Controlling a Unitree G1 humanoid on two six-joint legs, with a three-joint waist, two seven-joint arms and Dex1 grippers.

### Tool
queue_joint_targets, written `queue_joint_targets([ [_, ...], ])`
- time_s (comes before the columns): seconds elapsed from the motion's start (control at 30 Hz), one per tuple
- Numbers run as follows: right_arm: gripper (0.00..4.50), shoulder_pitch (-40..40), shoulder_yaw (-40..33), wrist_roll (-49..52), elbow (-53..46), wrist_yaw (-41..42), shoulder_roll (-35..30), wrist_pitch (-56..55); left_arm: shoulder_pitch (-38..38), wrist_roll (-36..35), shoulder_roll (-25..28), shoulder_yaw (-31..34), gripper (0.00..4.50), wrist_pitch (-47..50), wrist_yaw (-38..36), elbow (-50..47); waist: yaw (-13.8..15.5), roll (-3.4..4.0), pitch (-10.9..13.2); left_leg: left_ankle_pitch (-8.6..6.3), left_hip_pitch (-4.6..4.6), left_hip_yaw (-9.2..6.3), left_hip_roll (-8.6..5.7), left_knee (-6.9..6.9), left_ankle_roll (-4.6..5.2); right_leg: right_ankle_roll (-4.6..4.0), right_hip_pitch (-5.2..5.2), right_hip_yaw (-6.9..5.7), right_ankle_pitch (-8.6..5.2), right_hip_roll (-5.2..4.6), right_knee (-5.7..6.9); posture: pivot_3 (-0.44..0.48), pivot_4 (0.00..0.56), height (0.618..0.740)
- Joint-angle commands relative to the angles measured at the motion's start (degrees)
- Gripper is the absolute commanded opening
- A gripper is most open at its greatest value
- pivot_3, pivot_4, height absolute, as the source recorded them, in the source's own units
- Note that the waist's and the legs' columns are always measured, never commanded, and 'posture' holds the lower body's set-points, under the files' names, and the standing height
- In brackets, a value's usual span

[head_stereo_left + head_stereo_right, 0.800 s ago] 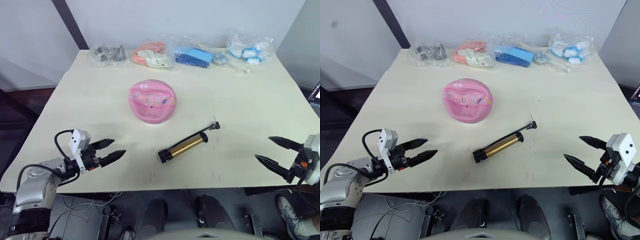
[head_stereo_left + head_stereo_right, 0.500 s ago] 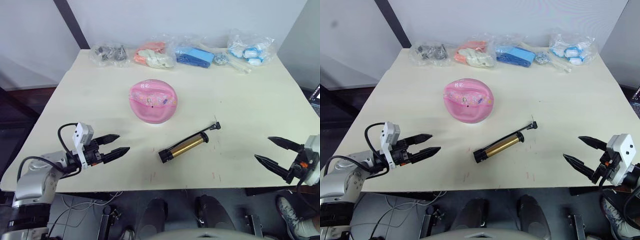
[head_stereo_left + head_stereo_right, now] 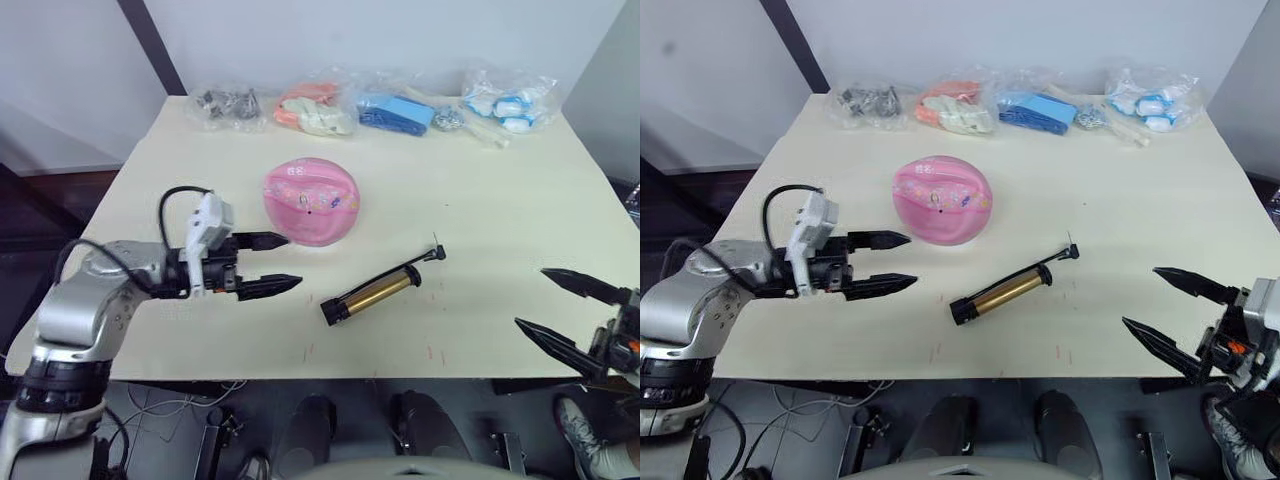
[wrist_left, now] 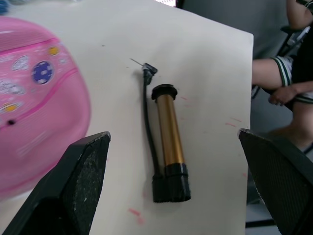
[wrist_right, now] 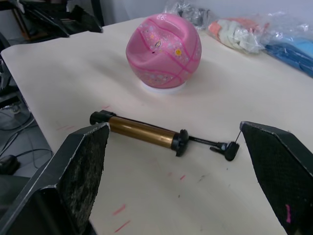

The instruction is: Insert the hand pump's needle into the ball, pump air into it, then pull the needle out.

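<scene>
On table [image 3: 520, 190]: dented, perhaps soft ball [image 3: 311, 200]

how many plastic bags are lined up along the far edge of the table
4, in a row along the far edge: a bag of dark metal parts on the robot's left, then a bag of orange and cream items, a bag of blue items, and a bag of white-and-blue items.

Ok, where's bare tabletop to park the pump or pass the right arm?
Bare table runs from the ball and hand pump across to the right gripper. The near strip under the pump is bare too. The far edge is crowded with plastic bags, and the left gripper sits beside the ball.
</scene>
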Motion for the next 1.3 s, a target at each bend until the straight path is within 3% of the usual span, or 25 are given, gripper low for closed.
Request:
queue_joint_targets([
  [0.03,4.5,4.6,-6.6,2.6,-5.1,-0.1,1.2,-0.9,-11.9,-1.0,1.2,-7.6,4.44,14.1,3.4,-4.1,0.0,-0.06,0.0,0.0,-0.02,-0.03,-0.01,0.01,0.0,0.03,0.0,-0.03,-0.02,0.01,0.01,0.0,0.15,0.74],
  [0.23,4.5,9.4,-10.0,3.7,-9.6,-2.7,3.5,-1.1,-26.6,-1.6,-5.3,-15.7,4.44,23.9,5.8,-1.6,-0.6,-0.09,0.1,0.0,0.04,0.08,0.01,0.03,0.0,0.08,0.04,0.08,-0.05,0.08,0.01,0.0,0.15,0.74],
  [0.33,4.5,11.5,-10.7,3.5,-11.0,-3.3,4.9,-1.6,-33.1,2.4,-9.8,-21.5,4.44,25.4,8.2,3.2,-0.3,-0.15,0.1,0.0,0.04,0.04,0.04,0.03,0.0,0.09,0.03,0.06,-0.06,0.13,0.03,0.0,0.15,0.74],
  [0.43,4.5,12.3,-10.3,3.3,-11.9,-4.1,5.2,-1.8,-35.3,5.4,-10.1,-25.3,4.44,22.1,6.6,5.1,-0.5,-0.14,0.1,0.0,0.04,0.05,0.02,0.05,0.0,0.1,0.04,0.07,-0.06,0.14,0.01,0.0,0.15,0.74],
  [0.6,4.5,16.0,-10.7,2.7,-14.1,-5.6,7.7,-2.8,-41.6,13.5,-22.4,-31.7,4.44,19.1,12.7,18.4,0.2,-0.2,0.1,0.01,-0.05,0.01,-0.02,0.06,0.0,0.08,-0.01,0.06,-0.06,0.12,-0.01,0.0,0.15,0.74],
  [0.77,4.5,17.2,-9.4,1.6,-15.4,-6.6,8.9,-3.6,-43.1,18.0,-27.7,-33.8,4.44,17.0,14.2,24.8,-0.5,-0.26,0.2,0.0,-0.09,0.08,-0.04,0.11,0.0,0.09,-0.01,0.13,-0.06,0.09,-0.04,0.0,0.15,0.74],
  [0.87,4.5,17.4,-7.9,0.6,-16.2,-7.7,9.7,-4.2,-43.2,21.3,-29.9,-36.1,3.67,13.6,14.1,28.7,-0.5,-0.24,0.2,0.0,0.01,0.15,0.02,0.03,0.0,0.08,-0.03,0.21,-0.06,0.14,0.0,0.0,0.15,0.74],
  [0.97,4.5,17.3,-6.4,-0.5,-16.8,-8.7,10.1,-4.5,-44.0,24.2,-32.2,-37.2,2.31,9.8,13.3,33.1,-0.2,-0.24,0.2,0.0,0.01,0.11,0.02,0.04,0.0,0.1,-0.02,0.15,-0.07,0.15,0.02,0.0,0.15,0.74],
  [1.3,4.5,17.9,-3.4,-3.3,-16.8,-10.0,11.9,-6.6,-45.8,33.8,-37.4,-40.7,2.31,-4.0,8.2,48.9,-0.1,-0.27,0.2,0.0,-0.04,0.13,-0.02,0.04,0.0,0.09,-0.03,0.17,-0.07,0.12,-0.03,0.0,0.15,0.74],
])
